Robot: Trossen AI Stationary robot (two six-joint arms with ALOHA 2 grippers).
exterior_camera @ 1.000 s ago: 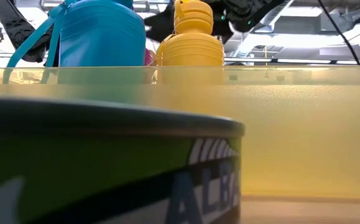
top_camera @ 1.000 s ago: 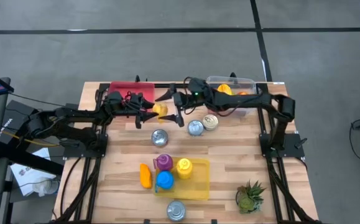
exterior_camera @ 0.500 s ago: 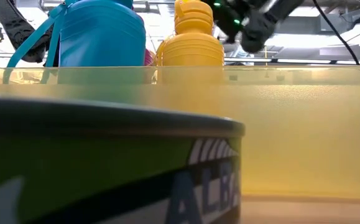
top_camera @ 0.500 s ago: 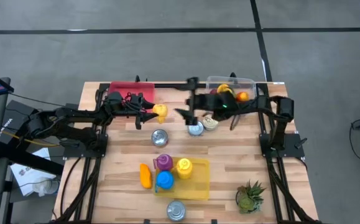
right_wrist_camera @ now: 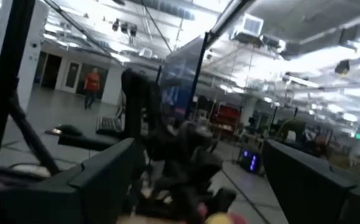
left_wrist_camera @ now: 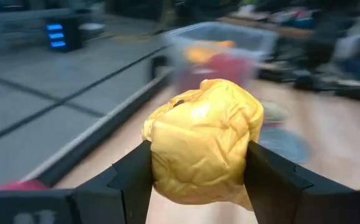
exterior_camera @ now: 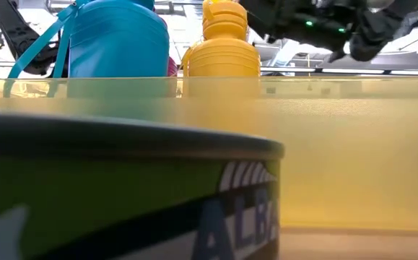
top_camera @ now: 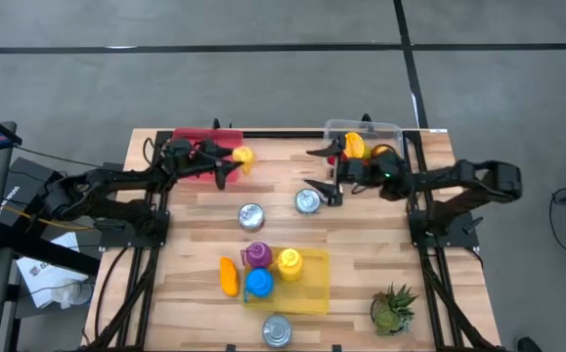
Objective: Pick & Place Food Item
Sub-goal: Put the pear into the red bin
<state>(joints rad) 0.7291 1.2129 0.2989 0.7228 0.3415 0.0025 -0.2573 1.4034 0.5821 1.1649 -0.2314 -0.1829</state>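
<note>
The left gripper (top_camera: 232, 162) sits in the upper left-centre of the high view, at the right edge of the flat red tray (top_camera: 187, 145). Its fingers pinch the crumpled yellow food item (top_camera: 242, 154); the left wrist view shows both dark fingers (left_wrist_camera: 136, 180) pressed against the sides of that item (left_wrist_camera: 201, 146). Compared with one second ago, the item has shifted up and slightly left in the high view, now lying level with the middle of the tray's right side.

The right gripper (top_camera: 324, 168) is in the upper centre-right of the high view, jaws spread wide, holding nothing. One second ago it was reaching left of centre, close beside the left gripper; it has since drawn back to the right and now lies just left of the clear plastic bin (top_camera: 392, 128). The two grippers are now well apart.

The two silver cans (top_camera: 251, 215) (top_camera: 308, 200) stand mid-frame as before. The small brass-lidded can seen earlier beside the second silver can is hidden now under the right arm. The yellow tray (top_camera: 317, 293) at lower centre, with its blue, purple and yellow bottles (top_camera: 258, 282), is unchanged.
</note>
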